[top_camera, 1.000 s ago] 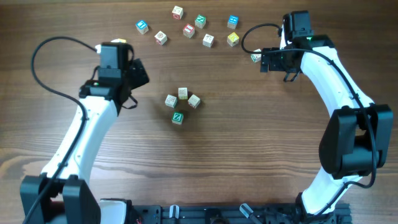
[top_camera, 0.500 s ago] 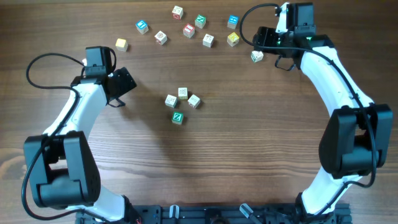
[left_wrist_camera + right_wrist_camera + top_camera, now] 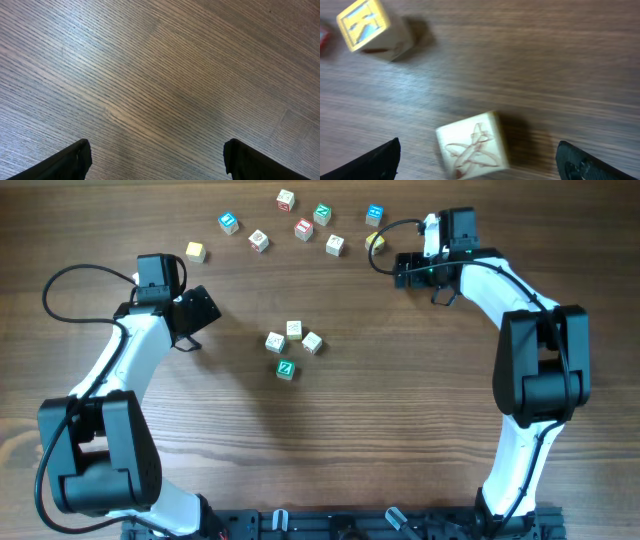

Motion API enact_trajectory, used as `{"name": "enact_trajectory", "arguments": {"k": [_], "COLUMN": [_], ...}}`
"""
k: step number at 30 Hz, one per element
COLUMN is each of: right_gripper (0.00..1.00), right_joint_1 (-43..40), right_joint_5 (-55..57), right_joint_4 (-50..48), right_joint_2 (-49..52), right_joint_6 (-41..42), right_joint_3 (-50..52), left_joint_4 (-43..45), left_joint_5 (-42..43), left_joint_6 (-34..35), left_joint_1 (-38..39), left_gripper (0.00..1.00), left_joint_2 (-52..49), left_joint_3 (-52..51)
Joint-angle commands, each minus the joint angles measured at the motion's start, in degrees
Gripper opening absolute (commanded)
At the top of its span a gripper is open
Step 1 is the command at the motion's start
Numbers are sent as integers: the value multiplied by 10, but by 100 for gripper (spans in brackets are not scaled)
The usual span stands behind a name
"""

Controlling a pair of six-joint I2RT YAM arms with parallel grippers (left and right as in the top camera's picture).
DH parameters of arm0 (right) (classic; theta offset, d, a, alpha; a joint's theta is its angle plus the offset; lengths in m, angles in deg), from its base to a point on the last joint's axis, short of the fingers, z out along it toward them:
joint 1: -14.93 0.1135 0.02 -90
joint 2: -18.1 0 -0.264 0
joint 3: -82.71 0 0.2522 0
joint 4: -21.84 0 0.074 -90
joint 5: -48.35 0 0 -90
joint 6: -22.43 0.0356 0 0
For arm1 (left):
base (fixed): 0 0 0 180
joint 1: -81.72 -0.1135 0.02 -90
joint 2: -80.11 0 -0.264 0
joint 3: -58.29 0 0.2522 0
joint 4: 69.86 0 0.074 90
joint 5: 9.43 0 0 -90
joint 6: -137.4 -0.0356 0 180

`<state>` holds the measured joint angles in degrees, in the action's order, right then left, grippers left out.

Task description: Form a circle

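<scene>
Right end effector (image 3: 479, 164) hangs low over the bench (image 3: 400, 410), fingers spread wide. A cream cube with a red plane drawing (image 3: 470, 144) stands between them, clear of both. A yellow-faced cube (image 3: 364, 24) sits just far-left of it. Left end effector (image 3: 156, 159), also spread, is over bare wood. The circle (image 3: 290, 348) lies mid-bench, showing three cream cubes and the green Z cube (image 3: 286, 368), well apart from both arms.

Robotics lab bench: wood-grain table (image 3: 400, 440), cabled arms (image 3: 135, 360).
</scene>
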<state>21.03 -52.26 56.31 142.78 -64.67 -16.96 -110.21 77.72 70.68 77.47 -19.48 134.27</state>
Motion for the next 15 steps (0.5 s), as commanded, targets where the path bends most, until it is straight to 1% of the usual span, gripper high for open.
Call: {"name": "enact_trajectory", "arguments": {"k": [1,3,6,10,11,13,15], "right_gripper": [100,99,99,99,100,100,100], "right_joint_1": [8,26,60,89,90,85,76], "right_joint_5": [-127,-151,-137,-50,-12,97,156], "right_joint_4": [8,30,47,61,64,79,91], "right_joint_2": [9,9,9,9,9,9,9], "right_joint_6": [-9,5,3,3,3,2,1], "right_joint_3": [2,2,2,2,2,2,2], "left_joint_4": [3,3,3,3,3,3,3], "left_joint_5": [9,9,9,9,9,10,25], "left_joint_6": [3,3,3,4,4,4,3], "left_joint_1": [-1,-1,-1,-1,-1,0,0], "left_gripper": [87,88,88,88,88,88,88], "left_joint_2": [-5,-5,-5,-5,-5,-5,-5], "left_joint_3": [-1,-1,-1,-1,-1,-1,-1]}}
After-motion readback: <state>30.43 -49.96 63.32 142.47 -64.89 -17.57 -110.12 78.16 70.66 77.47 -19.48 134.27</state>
